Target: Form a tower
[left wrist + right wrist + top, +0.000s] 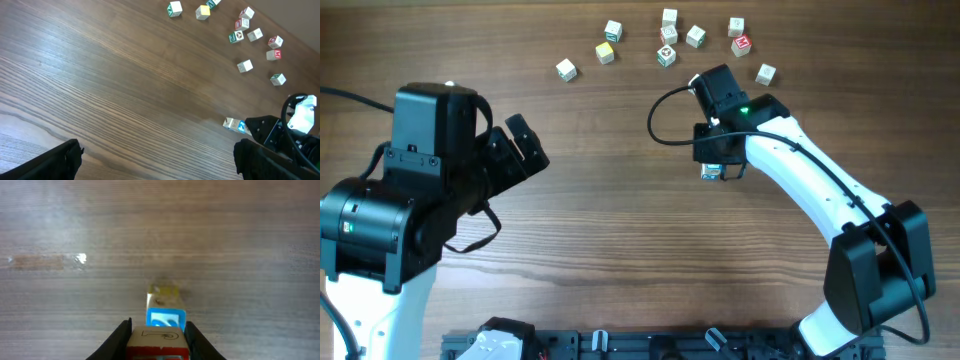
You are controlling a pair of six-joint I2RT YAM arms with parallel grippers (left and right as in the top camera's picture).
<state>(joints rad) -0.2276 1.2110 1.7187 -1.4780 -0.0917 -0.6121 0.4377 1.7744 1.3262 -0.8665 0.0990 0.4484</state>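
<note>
One downward right tool [157,329] astride the tower [164,311]

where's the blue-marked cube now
Right wrist view, bottom centre: the blue-marked cube sits between the pale cube in the right claw and a yellowish cube.

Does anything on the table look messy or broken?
Nothing looks broken or spilled. The only messy bit: the loose cubes at the far edge of the table lie scattered and turned every which way. The right claw is shut on the little tower, apart from them.
</note>
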